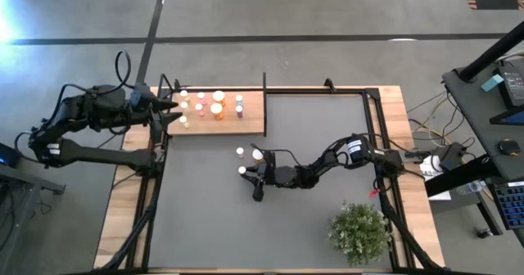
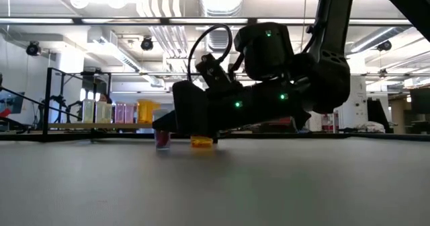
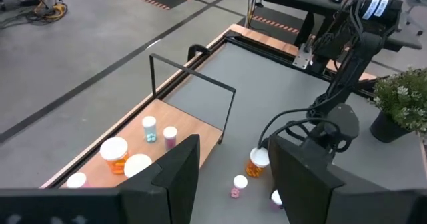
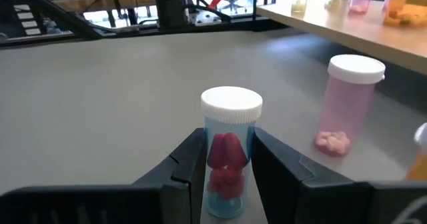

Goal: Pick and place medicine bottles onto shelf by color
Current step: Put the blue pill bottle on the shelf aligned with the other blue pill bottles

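Note:
The light-wood shelf lies at the table's far left with several white-capped medicine bottles standing on it. Three bottles are on the dark table: a pink one, an orange one, and a light-blue one holding red pills, which my right gripper is shut on near the table's middle. My left gripper hovers open and high over the shelf's left end, with nothing between its fingers. My right gripper pinches the light-blue bottle's body, below its white cap, between its two fingers. The fingers come in level from the table's right side. The bottle stands upright; whether its base is on the table, I cannot tell.
A bushy potted plant stands near the table's front right corner. A thin black metal frame rises at the shelf's right end. The pink and orange bottles stand close on the far side of my right gripper.

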